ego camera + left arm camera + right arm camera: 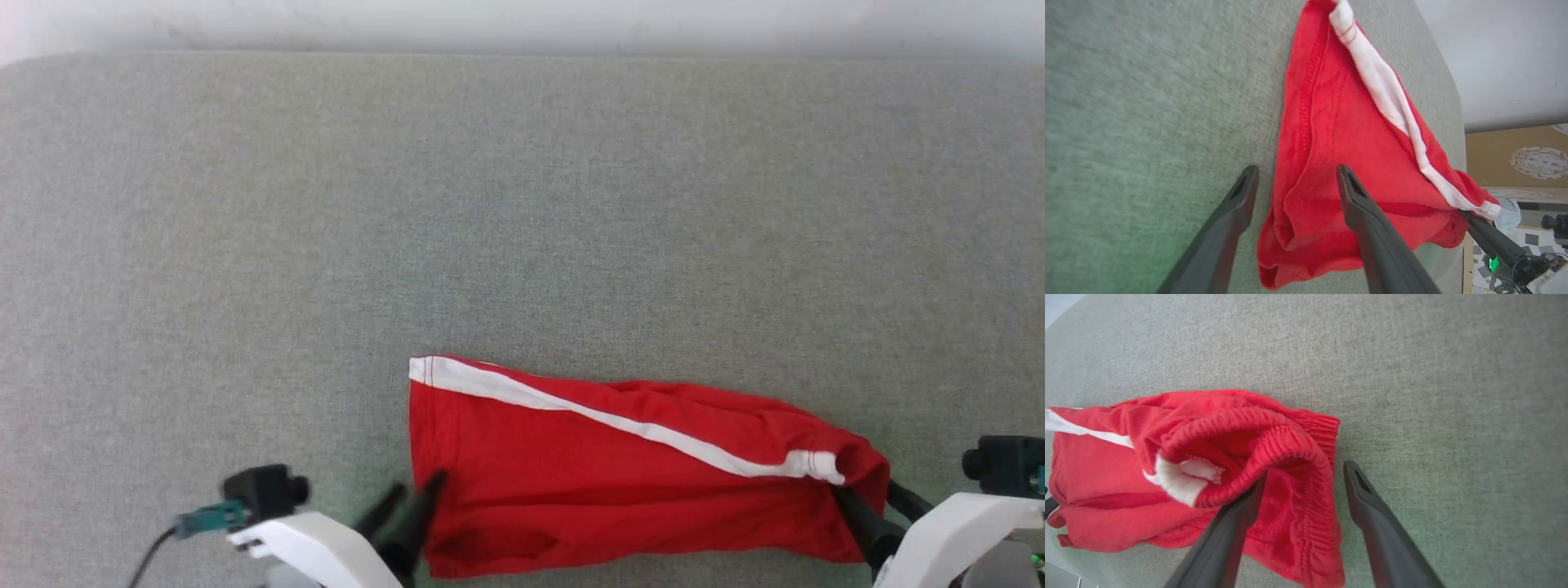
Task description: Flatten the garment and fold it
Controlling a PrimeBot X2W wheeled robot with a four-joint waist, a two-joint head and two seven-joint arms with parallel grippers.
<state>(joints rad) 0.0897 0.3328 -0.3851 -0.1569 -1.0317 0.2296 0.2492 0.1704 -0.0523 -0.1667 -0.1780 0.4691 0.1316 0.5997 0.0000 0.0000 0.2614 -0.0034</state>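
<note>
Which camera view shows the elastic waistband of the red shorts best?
The right wrist view: the waistband lies close, its gathered ribs plain. In the head view it is the bunched right end of the shorts. In the left wrist view it is far and small, ribs not visible.

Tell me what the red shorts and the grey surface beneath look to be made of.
Shorts: soft matte knit, probably cotton jersey; they crumple limply and the waistband is ribbed elastic. Grey surface: matte textile covering, perhaps felt or woven upholstery, by its fine heathered grain.
</note>
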